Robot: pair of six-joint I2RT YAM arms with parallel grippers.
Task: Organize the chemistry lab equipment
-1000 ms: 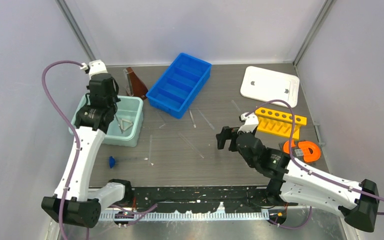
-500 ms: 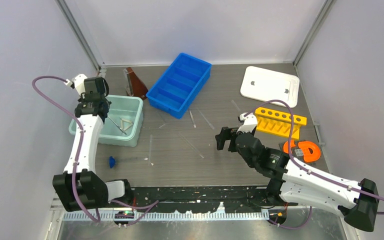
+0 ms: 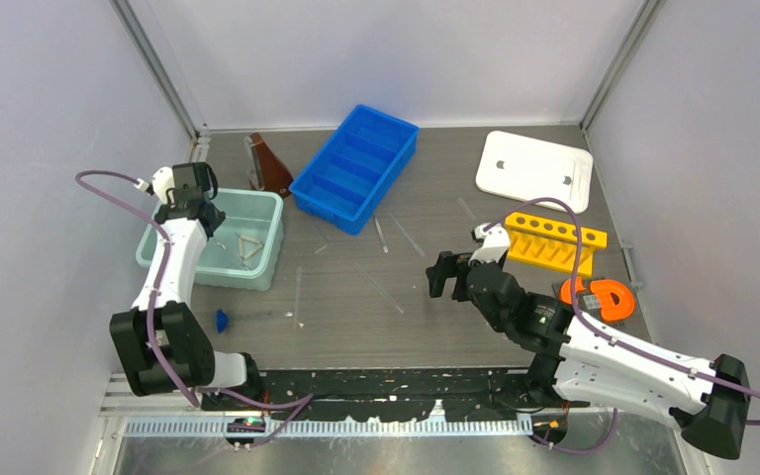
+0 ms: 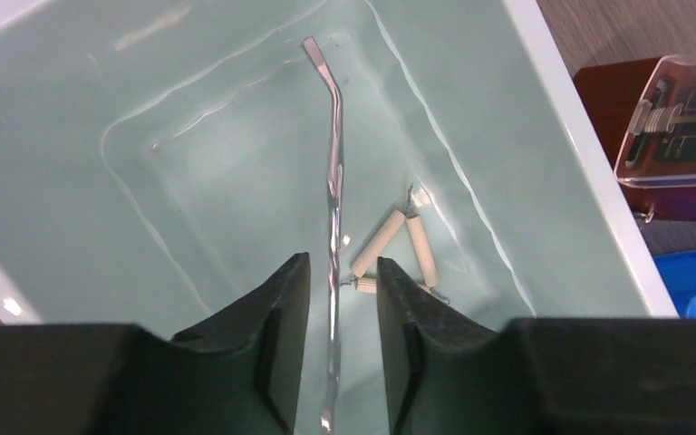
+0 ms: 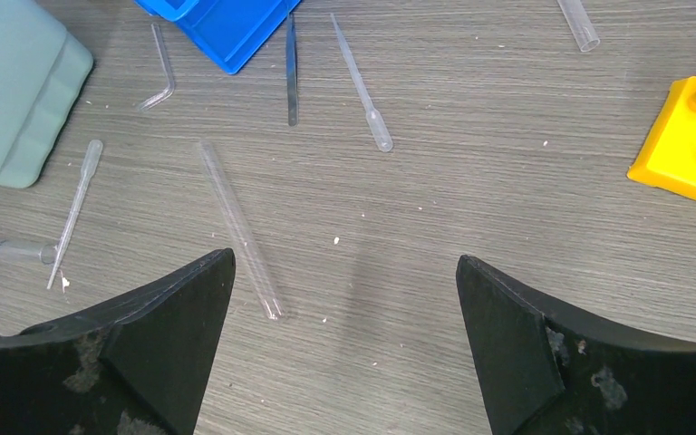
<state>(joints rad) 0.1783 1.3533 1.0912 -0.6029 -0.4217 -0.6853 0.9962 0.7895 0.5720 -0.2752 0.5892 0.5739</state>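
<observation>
Left gripper [image 4: 343, 317] is open; a spatula lies loose in the bin [image 4: 544, 109] beside the triangle [image 4: 399, 249]. Right gripper [image 5: 344, 317] is wide open. Your nearest tube [image 5: 236, 222] lies on the table, off-centre by its left finger, long axis across the closing line. Shift left.

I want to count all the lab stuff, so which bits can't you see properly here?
Left wrist view: the spatula runs off the bottom edge, between the fingers of the left hand.
Left wrist view: the brown case is cut by the right edge.
Right wrist view: the yellow rack is cut by the right edge.
Top view: the glass tubes are too thin to count.
</observation>
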